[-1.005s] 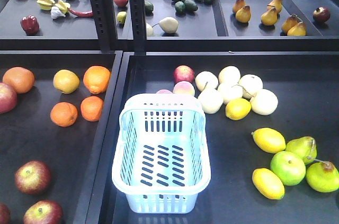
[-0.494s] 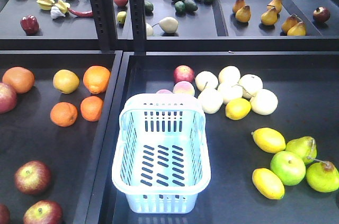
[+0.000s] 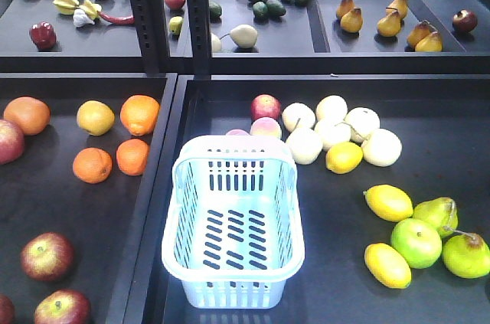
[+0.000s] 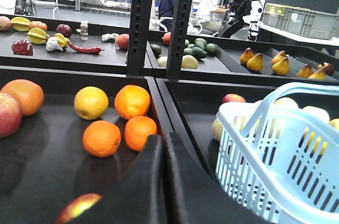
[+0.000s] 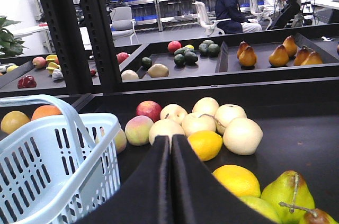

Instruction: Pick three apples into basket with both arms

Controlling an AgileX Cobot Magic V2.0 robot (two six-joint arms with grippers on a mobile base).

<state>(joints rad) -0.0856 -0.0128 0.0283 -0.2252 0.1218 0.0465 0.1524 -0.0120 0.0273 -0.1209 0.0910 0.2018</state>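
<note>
Front view: high, angled down. Wrist views: low, close, facing forward; all share pale blue slotted plastic basket [image 3: 233,287].

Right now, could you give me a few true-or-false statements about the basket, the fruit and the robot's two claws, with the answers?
1. The basket has no fruit in it. True.
2. The dark red apples lie in the same tray as the basket. False: they lie in the tray to its left, which also holds the oranges.
3. The left gripper and the right gripper are both shut, holding nothing. True.
4. The green apple sits among the oranges. False: it lies to the right of the basket, next to the lemons.
</note>
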